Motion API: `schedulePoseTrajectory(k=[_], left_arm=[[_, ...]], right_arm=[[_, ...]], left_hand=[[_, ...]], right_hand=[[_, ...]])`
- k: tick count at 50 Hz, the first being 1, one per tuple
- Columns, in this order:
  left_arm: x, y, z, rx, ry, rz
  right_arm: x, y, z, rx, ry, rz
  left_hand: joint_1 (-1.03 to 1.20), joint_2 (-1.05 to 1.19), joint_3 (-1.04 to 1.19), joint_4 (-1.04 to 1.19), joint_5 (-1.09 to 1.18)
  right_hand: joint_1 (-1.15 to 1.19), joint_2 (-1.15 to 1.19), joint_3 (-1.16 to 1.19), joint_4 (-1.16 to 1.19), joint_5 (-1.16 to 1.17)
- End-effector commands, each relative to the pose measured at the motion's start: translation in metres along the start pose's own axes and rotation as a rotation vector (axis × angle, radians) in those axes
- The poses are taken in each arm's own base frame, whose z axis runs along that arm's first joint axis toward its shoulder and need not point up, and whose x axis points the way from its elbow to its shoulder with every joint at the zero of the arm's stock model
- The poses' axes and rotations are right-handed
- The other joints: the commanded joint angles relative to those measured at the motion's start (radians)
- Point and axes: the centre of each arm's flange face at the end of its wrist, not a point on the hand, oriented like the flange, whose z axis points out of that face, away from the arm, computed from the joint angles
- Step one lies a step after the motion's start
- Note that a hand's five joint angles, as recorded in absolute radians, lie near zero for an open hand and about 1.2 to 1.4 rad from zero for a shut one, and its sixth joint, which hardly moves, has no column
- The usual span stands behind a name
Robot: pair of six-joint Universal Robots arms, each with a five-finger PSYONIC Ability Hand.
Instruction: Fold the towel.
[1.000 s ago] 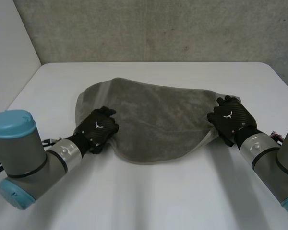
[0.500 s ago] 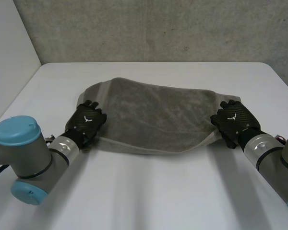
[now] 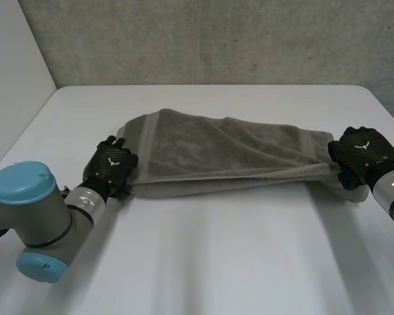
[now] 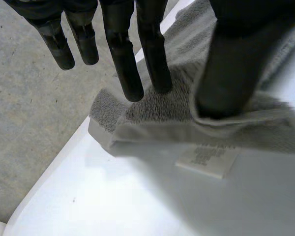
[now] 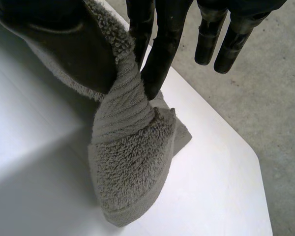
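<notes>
The towel [image 3: 223, 154] lies lengthwise across the far half of the table [image 3: 217, 262], spanning from near the left edge to near the right edge. The left hand [image 3: 110, 164] is on its left end and the right hand [image 3: 361, 151] on its right end, well apart. Each end sits between that hand's thumb and fingers. The right end's corner drapes onto the table. A label [image 4: 206, 160] hangs from the edge of the towel's left end, beside the thumb.

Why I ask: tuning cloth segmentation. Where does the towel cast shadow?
Head view: the grey terry towel, held by the left hand and right hand, casts a thin soft shadow on the white table along its near edge. Both wrist views: darker shade on the table beneath the pinched corners.
</notes>
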Motion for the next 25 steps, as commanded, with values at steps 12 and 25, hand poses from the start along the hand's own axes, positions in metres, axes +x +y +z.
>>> schedulePoseTrajectory(k=[12,25], left_arm=[[-0.007,-0.012,-0.013,-0.041,0.048,-0.009],[-0.04,-0.059,-0.032,0.057,0.023,0.012]], right_arm=[[0.001,0.005,-0.001,-0.02,-0.009,0.003],[-0.001,0.003,0.002,0.018,-0.068,0.001]], left_hand=[[0.49,0.484,-0.045,-0.056,0.493],[0.49,0.484,-0.045,-0.056,0.493]], right_hand=[[0.082,0.071,-0.033,-0.053,0.072],[-0.731,-0.741,-0.033,-0.053,-0.74]])
